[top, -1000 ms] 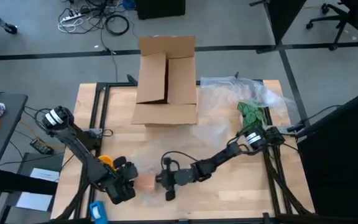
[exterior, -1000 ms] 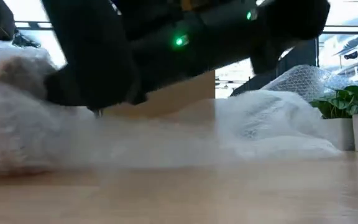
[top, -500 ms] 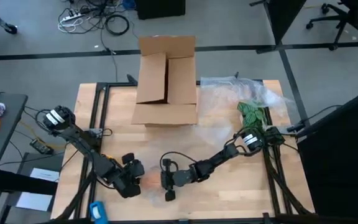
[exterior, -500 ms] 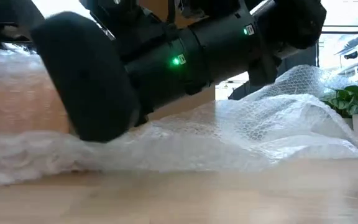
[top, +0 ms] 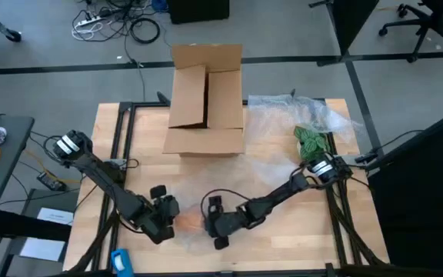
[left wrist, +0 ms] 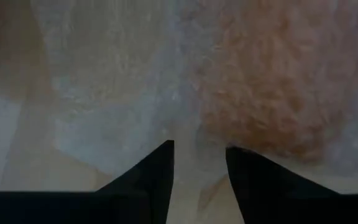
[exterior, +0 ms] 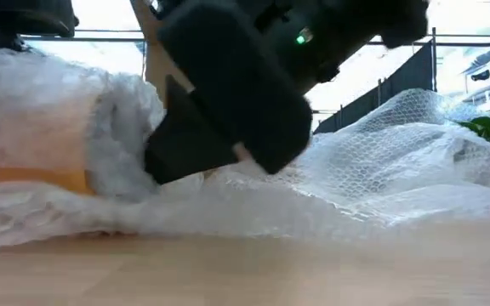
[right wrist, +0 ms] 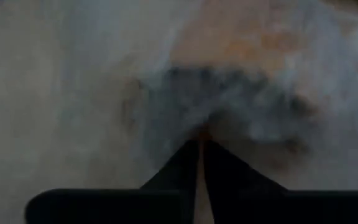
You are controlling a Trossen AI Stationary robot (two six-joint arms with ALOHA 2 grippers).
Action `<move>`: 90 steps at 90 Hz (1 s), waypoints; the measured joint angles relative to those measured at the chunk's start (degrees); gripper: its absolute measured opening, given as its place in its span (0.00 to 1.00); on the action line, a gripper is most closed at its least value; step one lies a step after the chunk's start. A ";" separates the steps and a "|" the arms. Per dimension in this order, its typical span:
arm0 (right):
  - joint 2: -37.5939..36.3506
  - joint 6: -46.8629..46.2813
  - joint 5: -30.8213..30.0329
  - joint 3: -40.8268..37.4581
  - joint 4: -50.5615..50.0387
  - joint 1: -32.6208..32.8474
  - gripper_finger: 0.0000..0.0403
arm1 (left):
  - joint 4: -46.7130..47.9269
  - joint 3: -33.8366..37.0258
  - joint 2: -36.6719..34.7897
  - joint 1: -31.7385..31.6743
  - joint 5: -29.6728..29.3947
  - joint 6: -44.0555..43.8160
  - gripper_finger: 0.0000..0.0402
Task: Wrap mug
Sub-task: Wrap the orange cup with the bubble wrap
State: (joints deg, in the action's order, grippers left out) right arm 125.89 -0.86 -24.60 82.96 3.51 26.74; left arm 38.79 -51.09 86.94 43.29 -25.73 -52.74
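Right hand (top: 206, 221): fingers pinched together on the bubble wrap (exterior: 381, 178), low on the counter (top: 298, 246).
Left hand (top: 172, 218): fingers narrowly parted, wrap between them.
Mug (top: 189, 221): between both hands, bundled under wrap, orange showing through.
Cardboard box (top: 204, 100): well beyond the hands.

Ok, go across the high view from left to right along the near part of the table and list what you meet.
Left tool → the mug, an orange shape blurred under the plastic sheet → right tool → right arm stretching up toward the green plant.
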 joint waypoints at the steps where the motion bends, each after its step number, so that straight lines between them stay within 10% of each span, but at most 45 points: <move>1: -0.20 0.00 -0.16 0.00 -0.36 0.12 0.03 | 0.00 0.00 0.00 0.00 0.02 -0.01 0.33; 37: -6.60 8.53 -16.77 -0.02 -7.41 3.67 0.24 | -0.24 0.00 0.00 0.07 0.39 -0.40 0.33; 76: -1.29 23.50 -3.90 -0.05 7.79 -0.57 0.32 | -2.25 0.07 0.00 0.11 -1.83 -0.43 0.33; 90: 2.61 25.75 -7.66 0.46 15.46 -0.98 0.32 | -2.03 0.45 0.28 0.17 -2.90 -0.40 0.33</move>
State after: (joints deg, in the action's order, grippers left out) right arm 128.50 24.89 -32.26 83.42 18.97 25.76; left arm 36.75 -50.64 87.22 43.46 -28.63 -53.15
